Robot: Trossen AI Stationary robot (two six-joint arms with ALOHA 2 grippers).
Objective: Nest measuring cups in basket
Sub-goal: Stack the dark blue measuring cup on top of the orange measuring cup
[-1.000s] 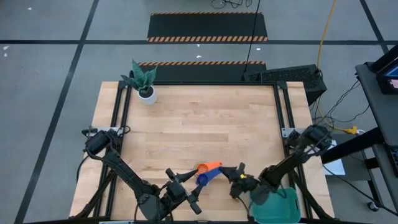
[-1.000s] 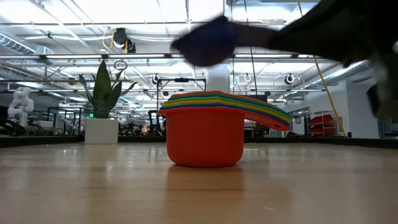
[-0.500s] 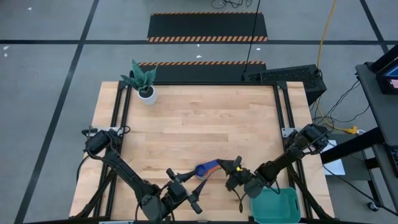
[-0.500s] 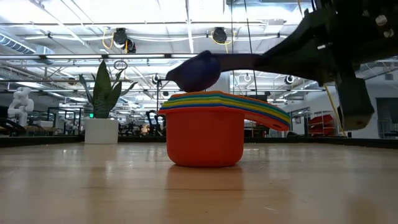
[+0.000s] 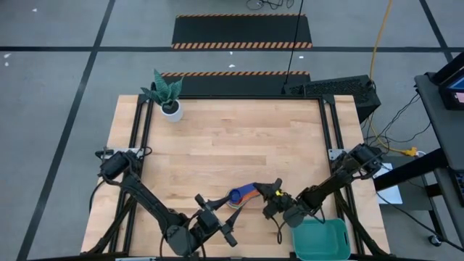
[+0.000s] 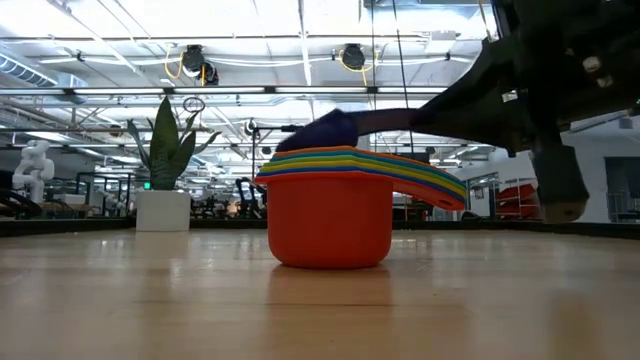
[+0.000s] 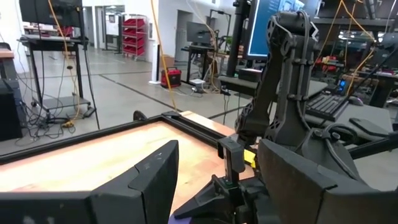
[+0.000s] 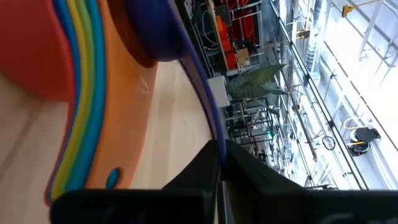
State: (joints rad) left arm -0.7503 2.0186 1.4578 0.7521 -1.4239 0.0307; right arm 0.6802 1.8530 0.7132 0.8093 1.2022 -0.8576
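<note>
The navy cup [image 6: 322,131] is held by its flat handle in the right gripper [image 5: 271,194], whose jaws are pinched together on that handle, and it sits partly down into the stack of nested cups [image 6: 330,205]. That stack stands on the table [image 5: 232,145] at about 6 o'clock from the centre, with the teal basket [image 5: 320,241] apart from it toward 4 o'clock at the near right corner. For this step to be done well, the navy cup should be lowered level until its rim meets the rim below, with its handle laid along the fan of handles beneath; release should come only once it is seated, though from the low view it cannot be judged surely whether it is fully down. The left gripper [image 5: 216,226] waits just beside the stack at 7 o'clock, jaws apart and empty.
</note>
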